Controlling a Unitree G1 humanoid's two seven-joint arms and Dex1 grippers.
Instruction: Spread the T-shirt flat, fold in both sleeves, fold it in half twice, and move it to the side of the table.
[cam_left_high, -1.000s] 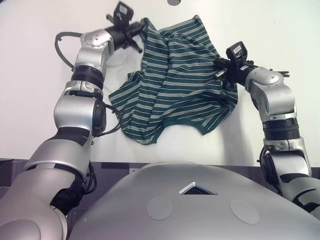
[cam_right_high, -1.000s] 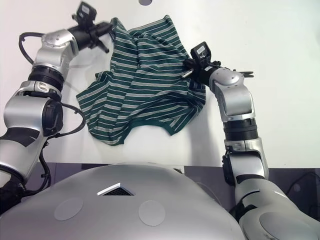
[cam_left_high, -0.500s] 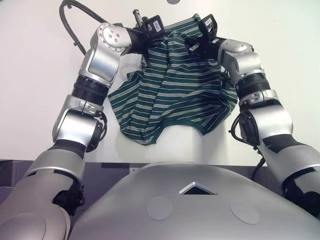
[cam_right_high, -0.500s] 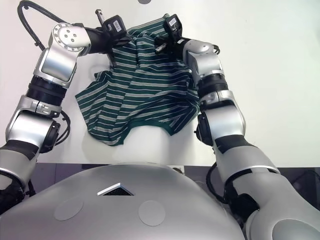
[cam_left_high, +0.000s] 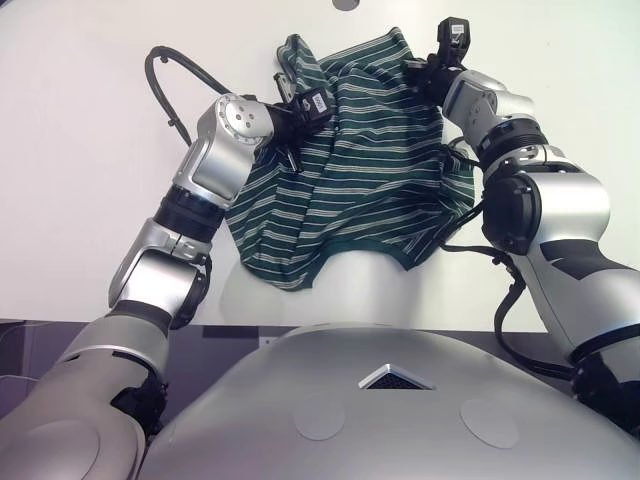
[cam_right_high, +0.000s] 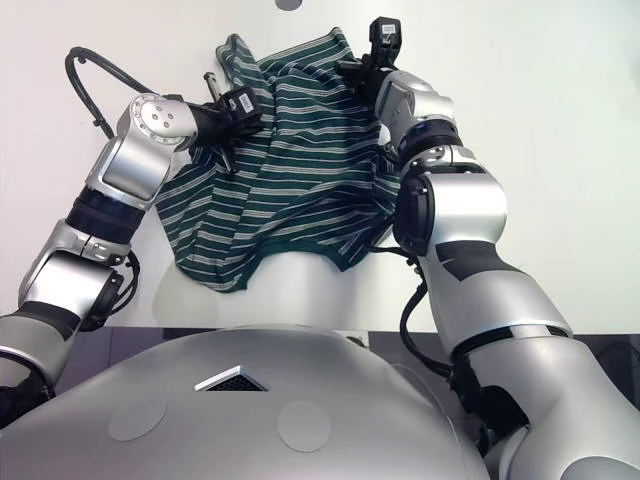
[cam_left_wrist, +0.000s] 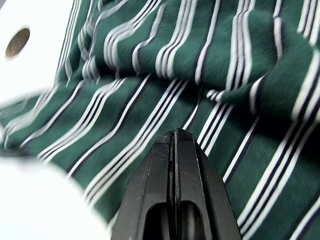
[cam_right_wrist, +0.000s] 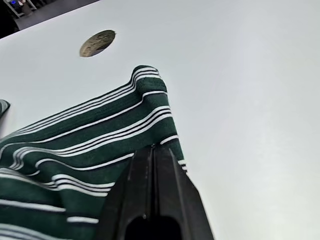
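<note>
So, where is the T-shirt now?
In the head views, the T-shirt lies crumpled on the table, left pincer at its far left edge, right pincer at its far right corner.

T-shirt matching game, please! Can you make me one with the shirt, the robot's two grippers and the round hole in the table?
Things
1. T-shirt
2. left gripper
3. right gripper
4. round hole

Places and looks
A. shut, at the shirt's far right corner
B. dark green with white stripes, crumpled
C. in the white table, beyond the shirt
D. shut, over the shirt's left part

Right pairs: 1-B, 2-D, 3-A, 4-C
</note>
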